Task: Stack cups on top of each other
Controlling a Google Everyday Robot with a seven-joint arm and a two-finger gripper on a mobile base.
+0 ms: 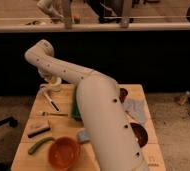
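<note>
A pale yellow-cream cup (53, 83) stands at the far left corner of the wooden table (38, 122). I cannot tell whether it is a single cup or cups nested together. My gripper (47, 76) is at the end of the long white arm, right above and against the cup, mostly hidden behind the wrist. The arm runs from the bottom right across the middle of the table to that corner.
An orange bowl (64, 151) sits at the front. A green vegetable (40, 145), a black bar (39, 131) and utensils (51, 104) lie on the left. A green tray (76, 109), a blue sponge (83, 136), a dark brown bowl (139, 135) and a bluish cloth (137, 110) show around the arm.
</note>
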